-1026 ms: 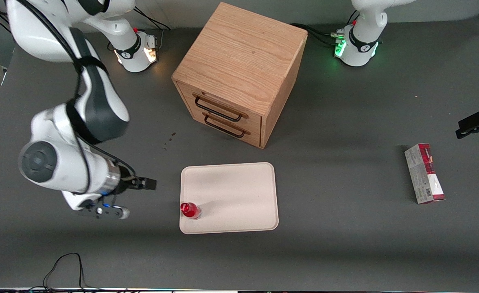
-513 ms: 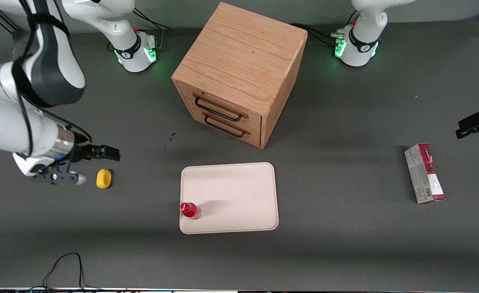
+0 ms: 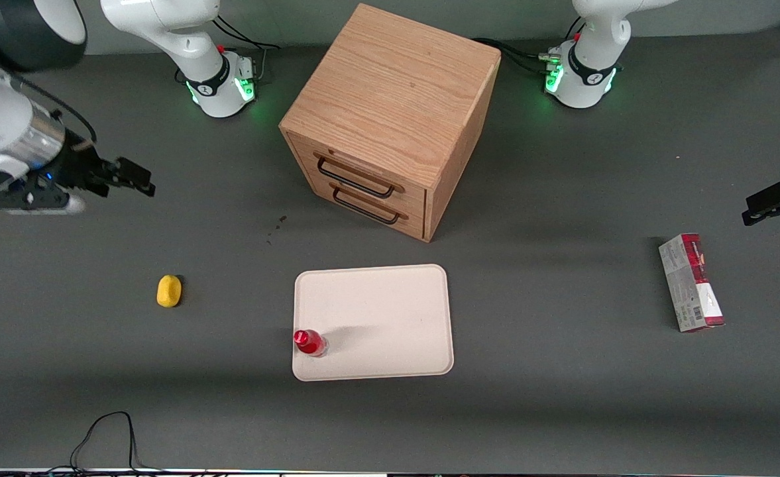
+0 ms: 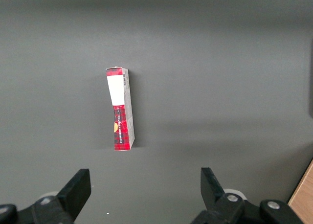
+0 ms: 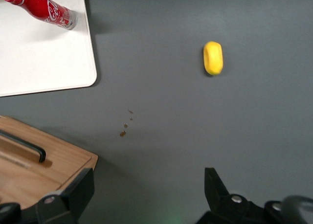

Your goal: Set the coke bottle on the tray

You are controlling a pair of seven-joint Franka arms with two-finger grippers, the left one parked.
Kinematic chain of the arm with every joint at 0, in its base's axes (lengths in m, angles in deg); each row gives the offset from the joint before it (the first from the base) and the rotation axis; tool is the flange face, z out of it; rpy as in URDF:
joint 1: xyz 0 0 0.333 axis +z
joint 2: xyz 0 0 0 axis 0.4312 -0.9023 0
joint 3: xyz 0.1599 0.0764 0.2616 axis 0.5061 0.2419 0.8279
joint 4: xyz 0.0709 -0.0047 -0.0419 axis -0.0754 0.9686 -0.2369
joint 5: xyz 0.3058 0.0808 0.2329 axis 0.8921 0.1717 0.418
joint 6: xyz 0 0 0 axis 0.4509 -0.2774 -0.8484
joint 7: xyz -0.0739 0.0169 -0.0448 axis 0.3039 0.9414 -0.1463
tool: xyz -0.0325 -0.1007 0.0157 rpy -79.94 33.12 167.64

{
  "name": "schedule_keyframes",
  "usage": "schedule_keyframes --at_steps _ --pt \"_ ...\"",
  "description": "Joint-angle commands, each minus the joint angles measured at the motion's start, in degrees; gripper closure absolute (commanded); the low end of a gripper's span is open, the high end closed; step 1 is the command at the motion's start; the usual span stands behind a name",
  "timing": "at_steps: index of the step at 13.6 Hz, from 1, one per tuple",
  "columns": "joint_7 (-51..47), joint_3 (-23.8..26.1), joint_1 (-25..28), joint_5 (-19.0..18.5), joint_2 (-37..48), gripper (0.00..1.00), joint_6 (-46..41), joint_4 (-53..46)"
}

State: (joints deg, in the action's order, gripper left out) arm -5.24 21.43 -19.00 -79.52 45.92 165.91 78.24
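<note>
i see the coke bottle (image 3: 309, 342) standing upright on the tray (image 3: 390, 318), at the tray corner nearest the front camera toward the working arm's end. farther from the camera on the counter (image 3: 562, 397) sits a yellow lump (image 3: 169, 291), well apart from the tray. my gripper (image 3: 139, 182) hangs above the counter farther still, fingers spread, holding nothing.

The right arm's gripper (image 3: 139, 182) hangs raised above the table toward the working arm's end, fingers (image 5: 217, 187) spread apart, holding nothing.
</note>
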Motion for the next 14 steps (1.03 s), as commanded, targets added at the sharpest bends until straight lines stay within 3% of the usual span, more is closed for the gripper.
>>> schedule_keyframes --at_steps 1,8,11,14 --pt "1.7 -2.3 -0.6 1.2 0.7 0.00 -3.8 -3.9" --pt "3.9 -1.4 -3.2 0.8 -4.8 0.00 -5.1 -9.9" --pt "5.5 1.7 -4.2 -2.3 -4.7 0.00 -8.3 -10.6" --pt "5.6 1.7 -4.3 -2.4 -4.7 0.00 -8.9 -11.7"
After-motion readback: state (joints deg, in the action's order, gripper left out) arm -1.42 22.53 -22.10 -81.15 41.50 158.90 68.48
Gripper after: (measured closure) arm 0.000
